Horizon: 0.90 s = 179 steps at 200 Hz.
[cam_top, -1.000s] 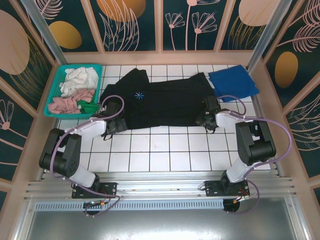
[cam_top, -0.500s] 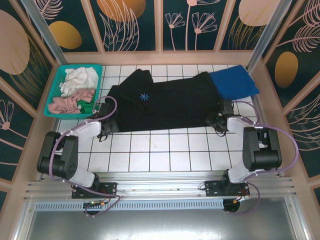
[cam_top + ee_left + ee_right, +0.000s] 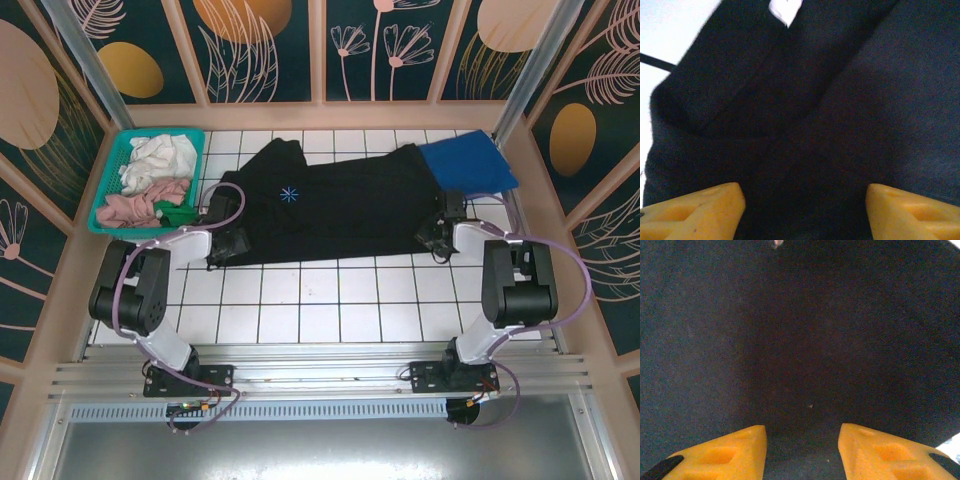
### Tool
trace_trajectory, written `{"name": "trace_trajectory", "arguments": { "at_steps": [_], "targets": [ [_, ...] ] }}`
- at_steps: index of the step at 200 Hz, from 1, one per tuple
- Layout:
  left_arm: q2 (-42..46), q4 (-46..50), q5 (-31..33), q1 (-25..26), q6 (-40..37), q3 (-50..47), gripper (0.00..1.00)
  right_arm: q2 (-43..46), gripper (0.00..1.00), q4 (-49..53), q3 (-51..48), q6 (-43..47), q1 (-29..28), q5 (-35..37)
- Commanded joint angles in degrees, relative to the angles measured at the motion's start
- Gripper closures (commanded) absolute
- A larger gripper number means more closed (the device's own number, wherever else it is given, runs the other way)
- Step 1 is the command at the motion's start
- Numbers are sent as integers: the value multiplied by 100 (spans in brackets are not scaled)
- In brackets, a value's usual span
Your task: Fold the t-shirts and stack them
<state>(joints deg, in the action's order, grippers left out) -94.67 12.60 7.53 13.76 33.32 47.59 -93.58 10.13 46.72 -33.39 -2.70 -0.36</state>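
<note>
The left arm is folded tight, elbow out to the left. The left gripper [image 3: 227, 245] sits low on the near-left corner of the black t-shirt [image 3: 340, 205], jaws spread wide. That shirt lies flat across the far middle, its right end meeting the royal-blue t-shirt [image 3: 468, 165]. The right gripper [image 3: 438, 238] presses the near-right corner; I cannot tell whether it pinches cloth. Half a second ago the left gripper sat slightly further left.

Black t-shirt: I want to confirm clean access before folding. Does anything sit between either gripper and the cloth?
Nothing visible does. The left gripper and right gripper sit at the black t-shirt's near edge; both wrist views show its dark cloth directly beyond the open yellow fingers.
</note>
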Motion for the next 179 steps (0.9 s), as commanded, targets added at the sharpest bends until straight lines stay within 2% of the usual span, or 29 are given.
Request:
{"name": "trace_trajectory", "arguments": {
  "at_steps": [1, 34, 68, 93, 114, 135, 179],
  "targets": [
    [287, 247, 226, -8, 177, -526, 30, 170, 55, 237, -414, -129, 322, 256],
    [697, 430, 228, -237, 102, -983, 29, 409, 57, -11, -968, -110, 1038, -510],
    [1327, 653, 44, -247, 301, -1289, 36, 950, 57, 221, -1261, -155, 954, -1035],
    [2118, 774, -115, -242, 496, -1444, 36, 1703, 55, 705, -1090, -105, 850, -958],
    [2466, 988, -114, -242, 446, -927, 34, 2009, 52, 942, -507, 103, 841, -533],
    [2460, 1252, 17, -249, 371, -279, 24, 1618, 51, 991, 160, 355, 815, -159],
    [1706, 475, -1056, -103, 272, 328, 28, 171, 53, 888, 1144, 700, 803, 437]
  ]
}}
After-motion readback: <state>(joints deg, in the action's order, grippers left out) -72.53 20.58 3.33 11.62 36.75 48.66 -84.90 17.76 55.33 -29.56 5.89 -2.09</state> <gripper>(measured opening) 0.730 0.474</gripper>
